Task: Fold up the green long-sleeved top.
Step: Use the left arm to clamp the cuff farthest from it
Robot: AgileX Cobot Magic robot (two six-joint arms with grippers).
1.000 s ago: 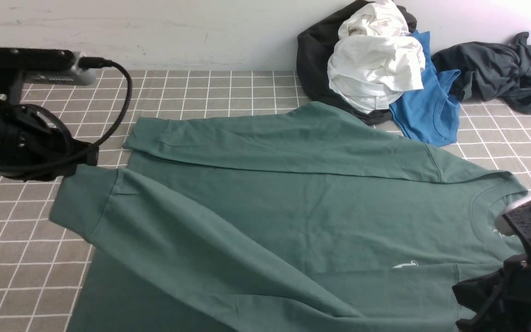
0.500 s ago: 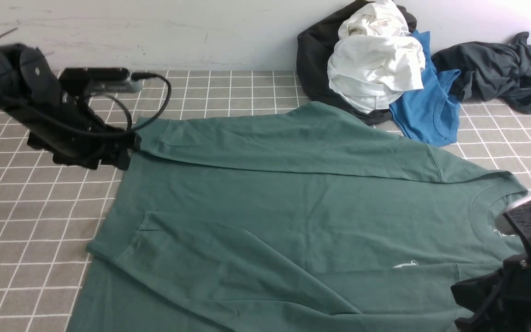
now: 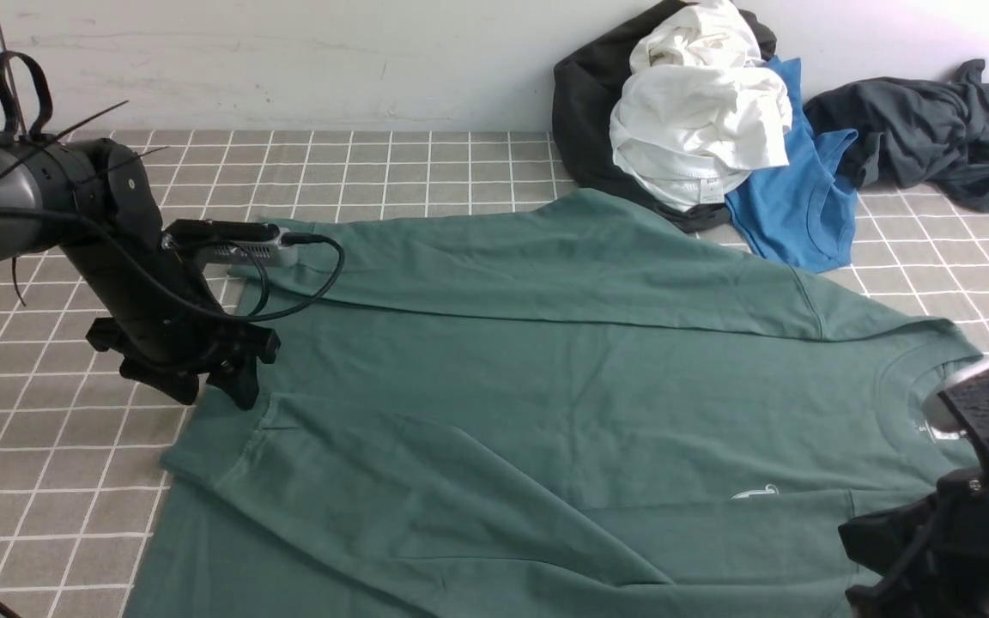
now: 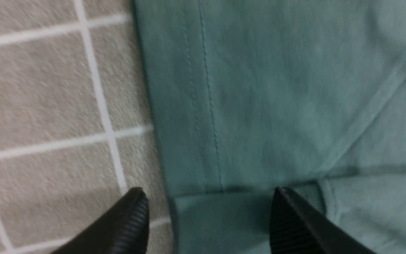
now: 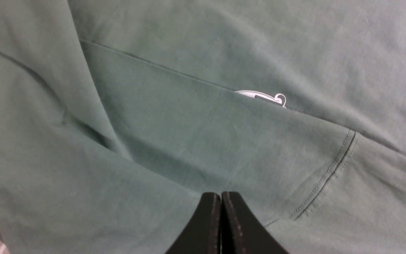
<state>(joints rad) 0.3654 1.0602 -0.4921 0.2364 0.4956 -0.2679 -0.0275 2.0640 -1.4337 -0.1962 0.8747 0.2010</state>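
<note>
Two sleeves lie folded in over the body of the green long-sleeved top (image 3: 546, 378), which is spread flat across the middle of the surface (image 3: 48, 481) and runs off past its near edge. The hem points to the left edge and the neck to the right edge. The far sleeve (image 3: 503, 266) lies along the side facing the far edge. The near sleeve (image 3: 391, 481) crosses the body on a slant, its cuff (image 3: 203, 446) close to the hem.

The left tool (image 3: 211, 395) hangs over the hem with its jaws spread wide and nothing between them. In the left wrist view they straddle the stitched hem and the cuff, though whether they touch the cloth cannot be told. The right tool (image 5: 220, 195) is pressed shut and empty, above the near sleeve close to the chest print (image 5: 261, 97).

Judging by its drape, the top is soft, limp and light, with enough grip not to slide. It will probably sag and crease wherever it is unsupported. The hem is the likely place to pinch, deep enough to catch the cuff and every layer so the sleeves travel with the fold.

The chest print is half hidden under the sleeve and cannot be read. The white neck label (image 3: 925, 427) is mostly hidden and illegible. Spare clothes are heaped at the far right corner: a white garment (image 3: 700, 120), a blue shirt (image 3: 803, 206) and a dark grey garment (image 3: 924, 129); the small tag on the white one is too small to read
</note>
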